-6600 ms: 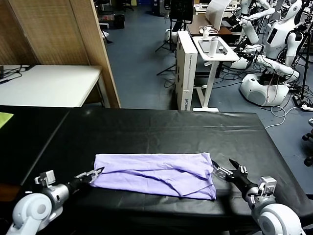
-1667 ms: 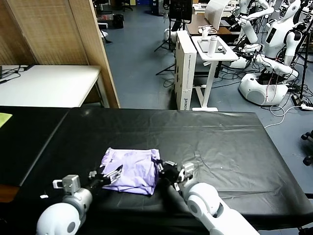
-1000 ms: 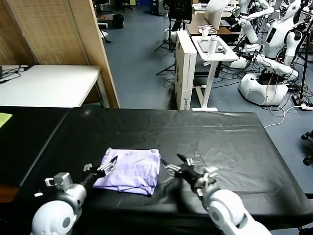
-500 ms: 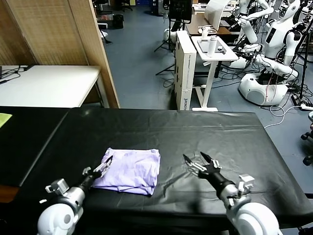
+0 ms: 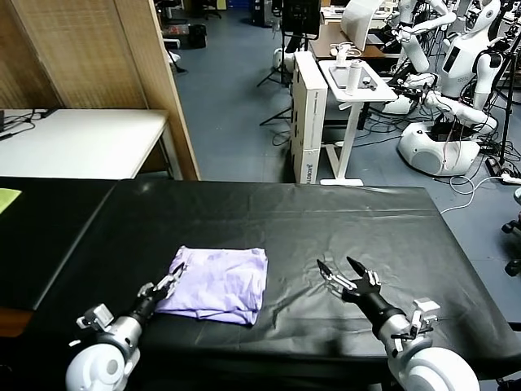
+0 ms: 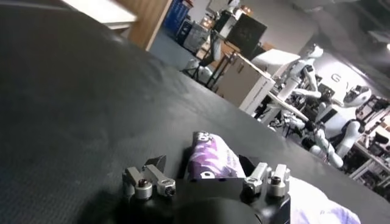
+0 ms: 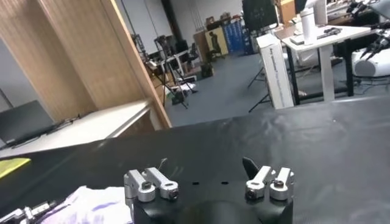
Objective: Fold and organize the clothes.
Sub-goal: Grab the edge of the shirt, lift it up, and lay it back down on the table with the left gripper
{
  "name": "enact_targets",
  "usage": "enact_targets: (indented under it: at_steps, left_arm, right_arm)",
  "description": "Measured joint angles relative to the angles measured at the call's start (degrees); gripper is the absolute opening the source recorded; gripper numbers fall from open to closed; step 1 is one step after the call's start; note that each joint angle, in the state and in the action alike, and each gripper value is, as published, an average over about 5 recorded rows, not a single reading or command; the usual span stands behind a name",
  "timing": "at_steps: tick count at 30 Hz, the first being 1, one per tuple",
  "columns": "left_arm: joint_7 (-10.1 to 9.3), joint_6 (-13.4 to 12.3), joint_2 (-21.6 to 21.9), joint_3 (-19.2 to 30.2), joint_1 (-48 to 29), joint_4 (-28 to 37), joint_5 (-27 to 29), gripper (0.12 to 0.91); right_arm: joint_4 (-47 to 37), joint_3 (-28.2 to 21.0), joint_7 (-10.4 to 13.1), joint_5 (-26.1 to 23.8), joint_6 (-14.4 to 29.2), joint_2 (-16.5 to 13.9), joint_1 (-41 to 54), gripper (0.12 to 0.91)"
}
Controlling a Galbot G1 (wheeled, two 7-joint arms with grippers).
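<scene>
The clothes are one pale lavender T-shirt (image 5: 218, 283), folded into a small square on the black table (image 5: 342, 216), left of its middle. My left gripper (image 5: 173, 275) lies low at the shirt's left edge. In the left wrist view a purple-printed fold of the shirt (image 6: 210, 159) sits between its spread fingers (image 6: 159, 163), with a gap showing beside the cloth. My right gripper (image 5: 336, 265) hovers open over bare table, well to the right of the shirt, holding nothing. In the right wrist view, the shirt (image 7: 91, 204) shows off to one side of that gripper (image 7: 205, 165).
A yellow-green cloth (image 5: 8, 197) lies at the far left edge. A white table (image 5: 81, 138) and a wooden partition (image 5: 146, 73) stand behind on the left. A white cart (image 5: 354, 81) and other robots (image 5: 456, 81) stand beyond the table's far side.
My right gripper has pulled back from the shirt's right edge, and is now higher. My left gripper stays at the left edge, its jaws wider. The shirt has been folded from a long strip into a small square.
</scene>
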Motion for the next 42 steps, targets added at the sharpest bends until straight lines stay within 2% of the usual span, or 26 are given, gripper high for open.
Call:
enact_targets:
  at_steps: [6, 9, 13, 17, 24, 29, 32, 37, 42]
  left_arm:
    - [-0.39, 0.8, -0.2, 0.0, 0.3, -1.0, -0.8, 0.311]
    - [-1.46, 0.9, -0.1, -0.2, 0.4, -1.9, -0.4, 0.196]
    - [-3.14, 0.4, 0.6, -1.1, 0.8, -3.6, 2.8, 0.189]
    - [-3.63, -0.3, 2.6, -2.9, 1.5, -5.7, 7.2, 0.186]
    - [-3.55, -1.8, 10.4, -9.6, 5.0, -9.3, 11.4, 0.186]
    - [-4.74, -2.0, 16.7, -15.5, 7.6, -11.1, 13.7, 0.186]
    - [-6.03, -1.3, 19.0, -18.1, 8.4, -12.9, 14.7, 0.186]
    - [-9.43, 2.1, 17.8, -17.3, 8.1, -18.0, 12.5, 0.186]
    - [-12.96, 5.2, 11.9, -9.8, 6.6, -22.8, 10.1, 0.186]
  right_arm:
    - [-0.7, -0.3, 0.0, -0.5, 0.0, 0.3, 0.3, 0.907]
    - [-1.1, -0.4, 0.0, -0.9, 0.2, 0.6, 0.2, 0.907]
    - [-1.8, -0.5, 0.0, -2.0, 0.9, 1.0, 0.1, 0.907]
    - [-2.8, -1.1, -0.1, -3.1, 1.3, 1.4, 0.3, 0.907]
    - [-4.1, -2.5, 0.2, -3.6, 1.5, 1.8, 1.6, 0.907]
    - [-5.0, -3.6, 0.4, -3.9, 1.5, 2.3, 2.5, 0.907]
    - [-5.4, -4.3, 0.4, -4.3, 1.5, 2.7, 2.7, 0.907]
    - [-5.4, -4.7, 0.4, -4.8, 1.5, 2.9, 2.5, 0.907]
    - [-5.6, -4.2, 0.3, -5.4, 1.5, 3.0, 1.5, 0.907]
